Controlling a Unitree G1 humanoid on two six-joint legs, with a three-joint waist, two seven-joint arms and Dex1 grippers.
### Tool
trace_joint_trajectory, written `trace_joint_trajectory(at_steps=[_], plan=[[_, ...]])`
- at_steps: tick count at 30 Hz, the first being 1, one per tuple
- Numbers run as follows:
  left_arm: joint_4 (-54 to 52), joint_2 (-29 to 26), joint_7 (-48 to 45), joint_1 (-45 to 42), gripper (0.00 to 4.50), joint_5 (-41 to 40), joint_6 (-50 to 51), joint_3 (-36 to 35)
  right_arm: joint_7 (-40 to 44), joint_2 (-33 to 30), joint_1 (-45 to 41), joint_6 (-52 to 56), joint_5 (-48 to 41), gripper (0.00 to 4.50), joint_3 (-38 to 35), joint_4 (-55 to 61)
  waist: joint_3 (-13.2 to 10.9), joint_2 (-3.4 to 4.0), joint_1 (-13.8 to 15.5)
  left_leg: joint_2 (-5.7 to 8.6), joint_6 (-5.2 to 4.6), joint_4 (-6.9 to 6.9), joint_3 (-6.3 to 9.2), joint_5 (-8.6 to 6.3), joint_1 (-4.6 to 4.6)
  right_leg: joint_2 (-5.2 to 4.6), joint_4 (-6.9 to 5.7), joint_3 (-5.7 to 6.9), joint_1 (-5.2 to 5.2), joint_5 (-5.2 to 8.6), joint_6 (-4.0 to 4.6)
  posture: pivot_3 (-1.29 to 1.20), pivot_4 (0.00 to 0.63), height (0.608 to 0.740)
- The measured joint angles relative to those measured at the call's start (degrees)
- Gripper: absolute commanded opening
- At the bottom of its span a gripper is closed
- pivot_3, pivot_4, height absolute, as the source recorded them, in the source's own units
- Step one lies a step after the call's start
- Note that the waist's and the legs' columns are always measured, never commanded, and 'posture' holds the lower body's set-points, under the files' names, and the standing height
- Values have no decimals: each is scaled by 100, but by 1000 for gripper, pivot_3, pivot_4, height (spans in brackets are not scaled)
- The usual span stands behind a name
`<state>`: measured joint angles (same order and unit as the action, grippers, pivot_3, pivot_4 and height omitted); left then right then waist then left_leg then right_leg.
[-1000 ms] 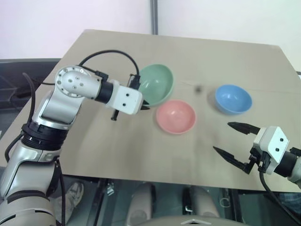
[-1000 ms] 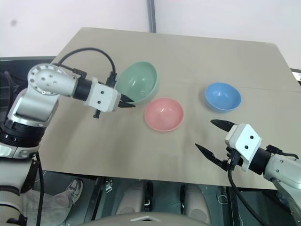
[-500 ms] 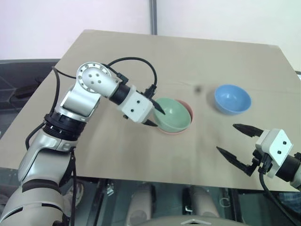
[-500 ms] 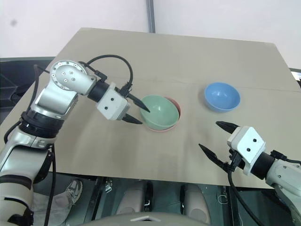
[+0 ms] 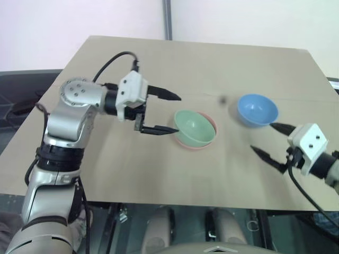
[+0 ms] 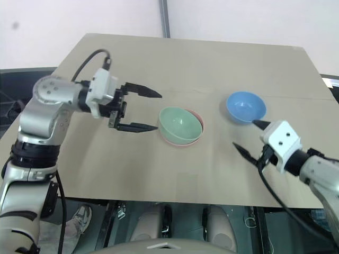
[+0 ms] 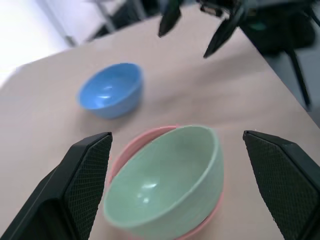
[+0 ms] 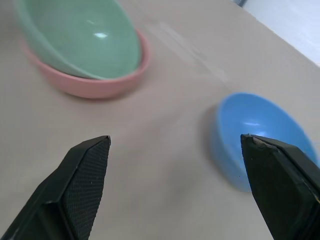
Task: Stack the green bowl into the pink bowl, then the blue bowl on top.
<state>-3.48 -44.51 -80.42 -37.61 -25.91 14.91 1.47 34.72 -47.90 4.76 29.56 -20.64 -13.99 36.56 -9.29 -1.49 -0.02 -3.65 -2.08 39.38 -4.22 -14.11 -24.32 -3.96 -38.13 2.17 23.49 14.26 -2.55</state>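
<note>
The left gripper (image 5: 167, 112) has its two black fingers spread wide apart, holding nothing; it hangs just left of the green bowl (image 5: 194, 127), clear of its rim. The green bowl sits nested in the pink bowl (image 5: 197, 145), slightly tilted, near the middle of the table (image 5: 132, 58). The right gripper (image 5: 271, 141) also has its fingers wide apart and empty, its far fingertip close to the near edge of the blue bowl (image 5: 257, 109); I cannot tell whether it touches. The blue bowl stands alone on the table, right of the stacked pair. No writing or labels can be read on anything.
</note>
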Motion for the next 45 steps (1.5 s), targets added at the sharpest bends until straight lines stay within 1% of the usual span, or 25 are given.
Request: trace_joint_trajectory(at_steps=[1,2,4,5,7,10,11,13,14,16,17,19,21,22,25,27,31,34,36,38,40,42,44,45], plan=[[-34,-21,97,207,4426,-8,15,-80,13,-11,-266,-92,167,4500,190,-351,0,0,-6,0,0,-1,-3,0,3,0,-1,-2,-2,0,0,0,150,740],[-39,-45,213,547,4426,-6,15,-181,79,-12,-762,-241,398,4500,511,-936,0,0,-15,0,0,-3,-8,0,12,0,0,-7,-5,0,1,0,150,740],[-47,-125,119,931,4426,-300,378,-242,204,-15,-1239,-469,710,4500,876,-1639,-6,0,-21,0,0,-9,-17,0,11,1,-1,-7,-4,-1,2,0,150,740],[-61,-165,25,1087,4426,-580,647,-352,297,-13,-1458,-614,859,4500,1085,-2004,-7,-1,-9,-1,0,-10,-21,0,6,1,0,-5,0,0,3,0,150,740],[-184,-194,101,1237,4426,-800,812,-567,504,3,-1887,-848,1091,4500,1422,-2675,-9,2,9,-2,1,-9,-20,0,-3,-1,2,-4,8,-1,3,0,150,740],[-598,-115,648,1395,4426,-796,719,-884,837,71,-2576,-1174,1438,4500,1869,-3698,-11,6,43,3,4,-10,-25,2,-7,-3,7,-7,9,-2,4,0,150,740],[-671,-85,734,1479,4426,-791,687,-935,889,95,-2678,-1230,1497,4500,1928,-3840,-11,6,44,2,8,-11,-28,4,-6,-3,9,-8,9,-2,4,0,150,740],[-884,93,999,1843,4500,-790,546,-1096,1053,168,-2943,-1329,1653,3971,2131,-4324,-10,8,42,2,12,-16,-42,6,-7,-3,12,-9,10,-2,4,0,150,740],[-919,121,1038,1950,4500,-791,546,-1096,1087,186,-2990,-1342,1689,3613,2171,-4433,-11,8,45,1,12,-16,-44,6,-9,-3,11,-8,11,-2,4,0,150,740],[-1049,122,1134,2250,4500,-800,551,-1121,1220,274,-3127,-1374,1798,2650,2265,-4708,-12,10,51,1,12,-16,-44,6,-11,-3,11,-7,16,-2,4,0,150,740],[-1111,122,1154,2293,4500,-803,550,-1139,1248,291,-3165,-1391,1833,2072,2289,-4774,-12,11,69,1,11,-16,-44,6,-12,-3,10,-5,15,-2,5,0,150,740],[-1158,118,1177,2292,4500,-815,546,-1226,1256,317,-3260,-1472,1923,1154,2314,-4846,-12,11,76,1,10,-15,-45,5,-9,-4,9,-5,14,-3,5,0,150,740],[-1157,117,1182,2292,4500,-814,540,-1226,1251,317,-3279,-1572,2021,550,2315,-4849,-12,11,77,1,10,-15,-45,5,-7,-4,9,-5,12,-3,5,0,150,740],[-1156,120,1182,2292,4500,-811,533,-1226,1239,317,-3279,-1634,2055,84,2314,-4848,-12,11,75,1,10,-15,-45,5,-7,-3,9,-5,12,-3,5,0,150,740],[-1075,171,1159,2275,4500,-786,386,-1207,1253,301,-3220,-1704,2140,84,2297,-4616,-15,17,67,1,12,-16,-47,6,-8,-3,8,-6,14,-3,5,0,150,740],[-866,196,1114,2273,4500,-722,245,-1194,1375,307,-3093,-1515,1883,84,2175,-3970,-22,28,68,0,13,-18,-46,7,-9,-3,7,-6,16,-3,4,0,150,740],[-409,205,923,2294,4500,-567,-14,-1119,1720,346,-3093,-656,810,84,1838,-2174,-30,41,48,-6,9,-20,-46,4,-10,0,8,-4,19,-3,4,0,150,740],[-104,205,782,2294,4500,-487,-154,-1028,1751,591,-3251,85,116,84,1863,-1097,-30,41,61,-6,2,-19,-46,0,-10,-1,7,-3,19,-3,5,0,150,740],[78,204,675,2262,4500,-460,-213,-984,1653,811,-3410,589,-117,84,2176,-599,-29,39,70,-5,1,-18,-46,-1,-10,-2,7,-1,18,-3,5,0,150,740],[145,203,650,2243,4500,-454,-266,-984,1577,908,-3433,694,-89,84,2349,-560,-27,37,91,-3,1,-17,-40,-1,-14,-5,8,6,17,-3,6,0,150,740],[253,204,632,2171,4500,-430,-310,-975,1325,1121,-3474,701,314,84,2873,-662,-26,34,80,-3,1,-16,-40,-1,-16,-4,6,7,19,-3,6,0,150,740],[252,204,635,2164,4500,-412,-336,-970,1111,1263,-3471,593,803,84,3418,-1035,-26,35,71,-2,2,-15,-42,1,-20,-4,6,6,23,-3,6,0,150,740],[247,204,642,2181,4500,-404,-338,-970,977,1346,-3469,457,1050,956,3537,-1280,-26,35,79,-1,10,-14,-41,5,-26,-5,6,6,27,-3,6,0,150,740],[234,202,646,2198,4500,-404,-338,-971,963,1344,-3482,419,1122,1295,3537,-1313,-25,34,79,-1,11,-14,-41,6,-25,-4,8,6,26,-3,6,0,150,740]])
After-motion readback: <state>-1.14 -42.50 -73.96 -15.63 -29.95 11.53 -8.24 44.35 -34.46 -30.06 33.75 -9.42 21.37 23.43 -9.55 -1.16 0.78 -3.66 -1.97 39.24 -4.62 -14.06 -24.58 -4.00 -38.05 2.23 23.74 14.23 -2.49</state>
